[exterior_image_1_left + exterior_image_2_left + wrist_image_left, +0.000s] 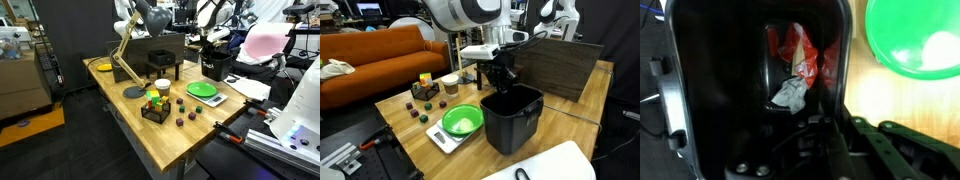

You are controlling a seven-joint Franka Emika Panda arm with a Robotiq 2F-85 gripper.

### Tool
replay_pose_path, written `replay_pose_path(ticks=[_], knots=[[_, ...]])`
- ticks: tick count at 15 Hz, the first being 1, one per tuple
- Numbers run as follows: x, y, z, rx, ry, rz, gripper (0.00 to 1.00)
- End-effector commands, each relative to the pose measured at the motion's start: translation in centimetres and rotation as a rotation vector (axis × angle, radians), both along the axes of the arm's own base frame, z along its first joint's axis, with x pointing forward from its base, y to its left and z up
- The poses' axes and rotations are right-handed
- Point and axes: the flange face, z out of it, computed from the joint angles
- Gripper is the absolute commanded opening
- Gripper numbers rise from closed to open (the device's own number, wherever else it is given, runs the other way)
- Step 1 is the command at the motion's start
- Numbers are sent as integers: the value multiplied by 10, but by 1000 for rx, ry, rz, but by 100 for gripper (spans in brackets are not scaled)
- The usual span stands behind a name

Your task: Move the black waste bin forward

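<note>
Fingers at rim of black waste bin

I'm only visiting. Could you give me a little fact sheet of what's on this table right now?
Table: wooden table
Bin: black waste bin, upright, open top
Inside bin: red and white crumpled rubbish
Robot hand: gripper at the bin's rim; it is nearly shut
Beside bin: green plate on a white scale
Also there: paper cup, desk lamp
</note>
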Motion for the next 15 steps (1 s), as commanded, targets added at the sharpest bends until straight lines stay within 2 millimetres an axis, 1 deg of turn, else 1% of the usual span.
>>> replay_pose_path(ticks=[1,5,10,11,12,13,15], knots=[[-8,4,-8,33,25,-39,2],[-13,7,-16,64,38,-61,2],[-16,8,-19,84,45,-70,2],[-16,8,-19,87,47,-72,4],[-16,8,-20,87,49,-73,15],[-16,8,-20,82,53,-73,34],[-17,7,-20,79,56,-75,46]])
